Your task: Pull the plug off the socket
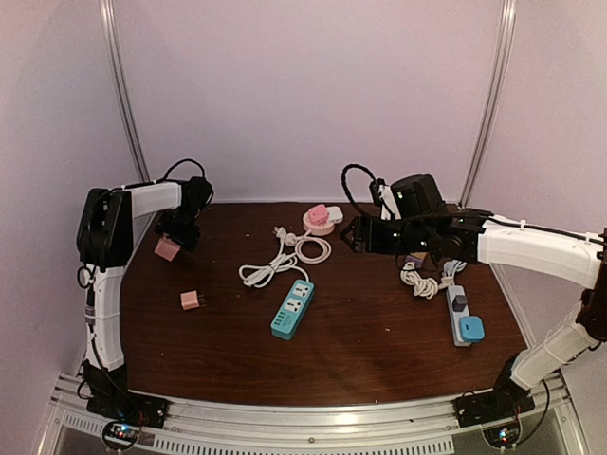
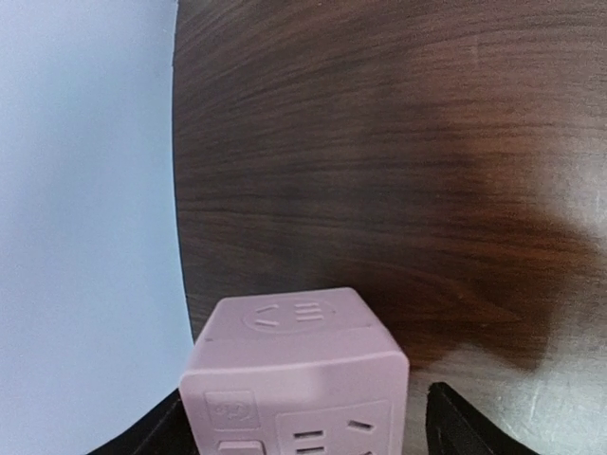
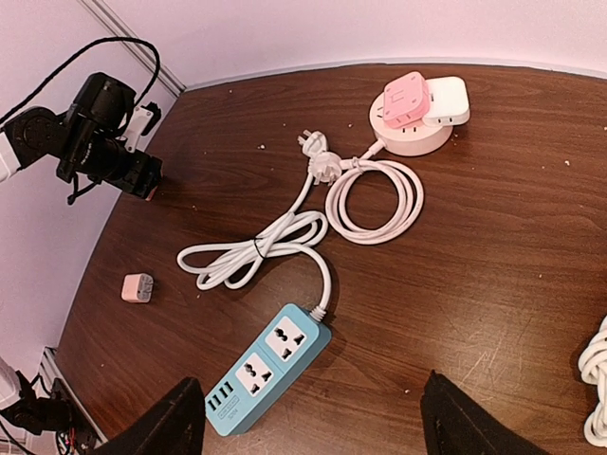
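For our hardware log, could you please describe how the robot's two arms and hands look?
The left arm and right arm share a look: smooth white tubular links joined by bulky black joint housings. The left hand and right hand are black, each with two plain fingers. A thin black cable loops above each wrist. No markings are legible.

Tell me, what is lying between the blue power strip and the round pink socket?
Looped white cords lie between the strip and the socket, clearest in the right wrist view.
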